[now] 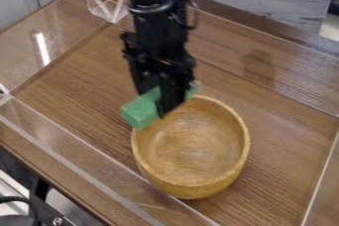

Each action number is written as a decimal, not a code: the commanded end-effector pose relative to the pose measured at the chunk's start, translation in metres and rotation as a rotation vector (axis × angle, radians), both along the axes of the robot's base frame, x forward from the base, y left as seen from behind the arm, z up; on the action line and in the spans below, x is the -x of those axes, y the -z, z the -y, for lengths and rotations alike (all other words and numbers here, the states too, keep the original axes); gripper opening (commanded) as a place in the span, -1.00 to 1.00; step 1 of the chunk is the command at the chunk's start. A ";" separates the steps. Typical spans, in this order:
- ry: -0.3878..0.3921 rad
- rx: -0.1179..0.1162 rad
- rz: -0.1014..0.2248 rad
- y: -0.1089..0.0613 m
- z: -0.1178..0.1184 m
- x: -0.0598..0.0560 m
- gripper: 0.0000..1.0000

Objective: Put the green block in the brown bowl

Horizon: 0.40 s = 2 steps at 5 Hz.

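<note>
Above the far-left rim of the large round light-brown wooden bowl [192, 148], the black gripper [166, 101] is clamped on the small bright green rectangular block [141, 111]. Its fingers hide the block's middle.

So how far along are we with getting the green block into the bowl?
Done: the gripper is shut on the green block and has it lifted off the table. In hand: the block hangs at the far-left rim of the brown bowl, apparently not yet over the hollow. Left: carry it over the hollow, which looks empty, lower, and release.
</note>
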<state>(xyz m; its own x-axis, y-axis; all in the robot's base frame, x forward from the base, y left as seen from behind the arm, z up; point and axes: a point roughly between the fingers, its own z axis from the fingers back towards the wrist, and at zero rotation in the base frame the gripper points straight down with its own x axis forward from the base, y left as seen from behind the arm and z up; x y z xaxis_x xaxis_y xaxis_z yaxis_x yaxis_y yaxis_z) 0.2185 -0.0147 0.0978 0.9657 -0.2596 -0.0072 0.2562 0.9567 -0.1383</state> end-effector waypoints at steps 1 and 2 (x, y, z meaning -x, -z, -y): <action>0.082 -0.005 0.053 -0.006 0.044 0.014 -1.00; 0.149 -0.015 0.066 -0.004 0.087 0.029 -1.00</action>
